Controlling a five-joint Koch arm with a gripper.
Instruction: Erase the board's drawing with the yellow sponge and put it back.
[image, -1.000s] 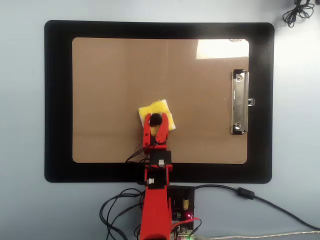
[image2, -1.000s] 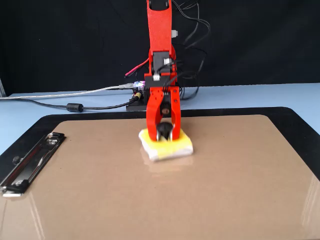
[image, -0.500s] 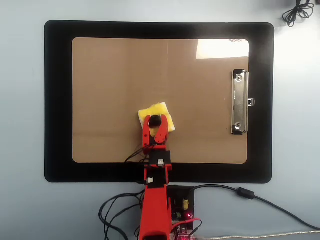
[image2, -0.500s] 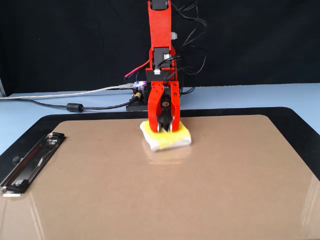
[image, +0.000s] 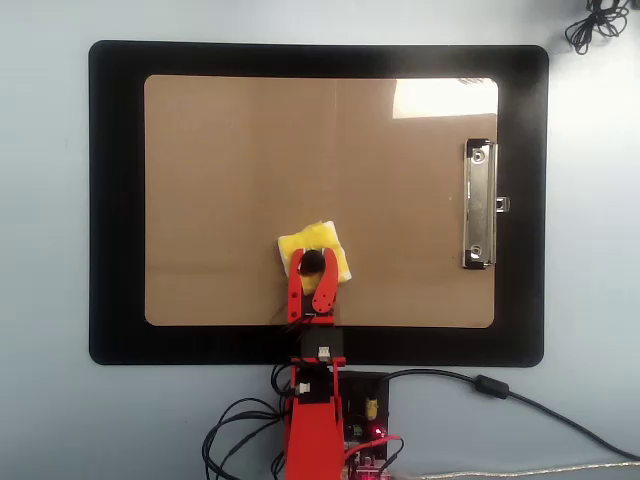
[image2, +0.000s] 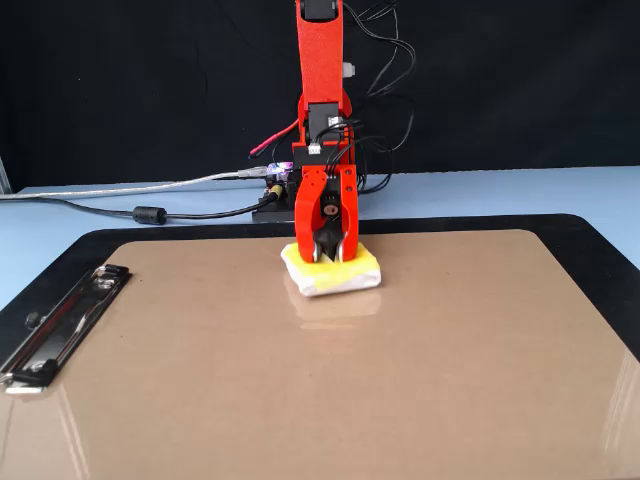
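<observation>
One yellow sponge (image: 322, 247) (image2: 334, 274) is seen flat on the board (image: 230, 180) (image2: 300, 390), near the board's edge closest to the arm's base and roughly midway along that edge. Its single black knob (image: 311, 263) is clamped between the two red jaws of the gripper (image: 311, 264) (image2: 327, 252), which is reaching down onto it. No line can be made out on the brown surface. One metal clip (image: 479, 205) (image2: 62, 325) sits on one short edge. One black mat (image: 115, 200) (image2: 600, 250) lies beneath the board, and cables (image: 450, 385) run from the base.
</observation>
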